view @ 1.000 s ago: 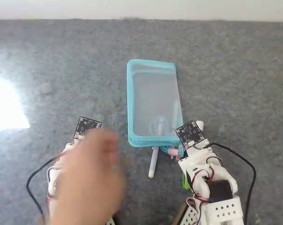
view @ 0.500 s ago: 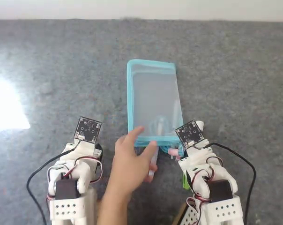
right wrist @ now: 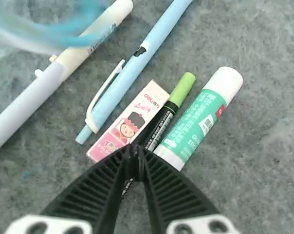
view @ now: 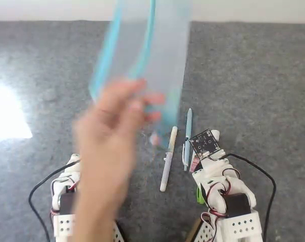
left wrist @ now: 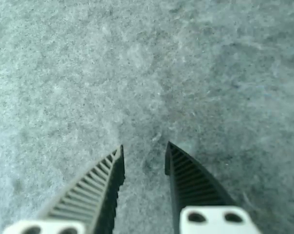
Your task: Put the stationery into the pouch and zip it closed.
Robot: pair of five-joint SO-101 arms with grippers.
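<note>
R claw (right wrist: 134, 152) pinched shut, tips over marker (right wrist: 169, 109) near blue pen (right wrist: 137, 61). L claw (left wrist: 143, 153) at narrow gap over bare worktop (left wrist: 137, 73). Pouch (view: 147, 50) in person's hand (view: 109, 146), held up above blue pen.

Hand (view: 109, 138) holding teal-edged pouch (view: 142, 45) aloft (blurred), white pen (view: 168, 160) and blue pen (view: 188, 135) side by side on grey table (view: 253, 75)

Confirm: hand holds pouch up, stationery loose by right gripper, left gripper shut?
No: the left gripper is open, jaws apart, as the left wrist view shows. The hand holds the pouch up, stationery loose by the right gripper.
</note>
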